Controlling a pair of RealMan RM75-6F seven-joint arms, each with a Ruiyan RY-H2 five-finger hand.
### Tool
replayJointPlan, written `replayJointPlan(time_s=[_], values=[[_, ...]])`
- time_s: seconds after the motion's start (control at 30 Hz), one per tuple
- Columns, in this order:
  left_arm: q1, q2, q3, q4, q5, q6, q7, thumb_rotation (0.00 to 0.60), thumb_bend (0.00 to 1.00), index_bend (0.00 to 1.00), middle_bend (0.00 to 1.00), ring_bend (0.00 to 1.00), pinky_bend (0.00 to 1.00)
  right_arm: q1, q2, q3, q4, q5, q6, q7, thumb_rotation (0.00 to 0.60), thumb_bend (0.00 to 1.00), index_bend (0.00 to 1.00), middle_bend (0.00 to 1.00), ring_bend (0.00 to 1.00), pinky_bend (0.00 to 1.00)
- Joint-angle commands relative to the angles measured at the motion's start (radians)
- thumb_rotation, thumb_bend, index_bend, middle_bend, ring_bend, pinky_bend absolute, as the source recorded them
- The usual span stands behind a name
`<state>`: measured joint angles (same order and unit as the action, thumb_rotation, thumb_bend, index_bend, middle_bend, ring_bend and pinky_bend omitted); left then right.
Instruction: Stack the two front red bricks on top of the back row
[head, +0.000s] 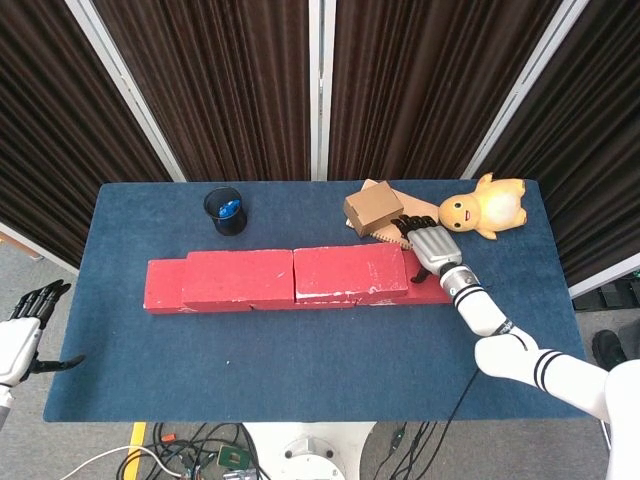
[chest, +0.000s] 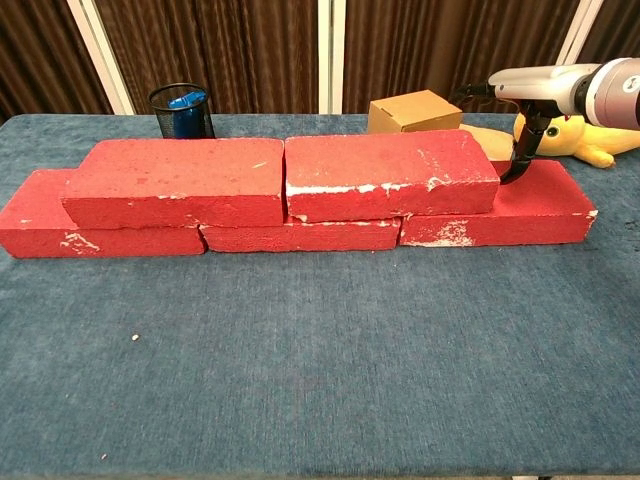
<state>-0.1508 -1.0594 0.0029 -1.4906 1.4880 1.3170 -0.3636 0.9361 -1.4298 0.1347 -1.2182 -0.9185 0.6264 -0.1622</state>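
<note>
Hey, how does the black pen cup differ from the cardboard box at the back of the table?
The pen cup is round, black mesh and open-topped, with something blue inside; the cardboard box is a closed, plain brown cube. The cup stands at the back left, apart from other things; the box sits at the back right, close to the right robot hand and the yellow plush toy. Both stand behind the red bricks.

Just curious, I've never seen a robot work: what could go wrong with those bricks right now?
The right robot hand sits by the end of the right top brick; a nudge might slide it off the bottom row. Pulling back, it might also bump the cardboard box or the yellow toy behind it.
</note>
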Motion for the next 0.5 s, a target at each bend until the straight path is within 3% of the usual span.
replayJointPlan(time_s=[0.03,0.5], values=[[0.0,0.0,0.0,0.0,0.0,0.001,0.0,0.6,0.03,0.01,0.0,0.0,0.0,-0.001,0.003,0.002,-0.005,0.001,-0.001,-0.002,0.6,0.0,0.0,0.0,0.0,0.0],[-0.001,-0.001,-0.001,0.0,-0.003,-0.003,0.001,0.6,0.03,0.01,0.0,0.0,0.0,-0.002,0.006,0.01,-0.019,0.009,-0.016,0.003,0.6,0.0,0.0,0.0,0.0,0.0]])
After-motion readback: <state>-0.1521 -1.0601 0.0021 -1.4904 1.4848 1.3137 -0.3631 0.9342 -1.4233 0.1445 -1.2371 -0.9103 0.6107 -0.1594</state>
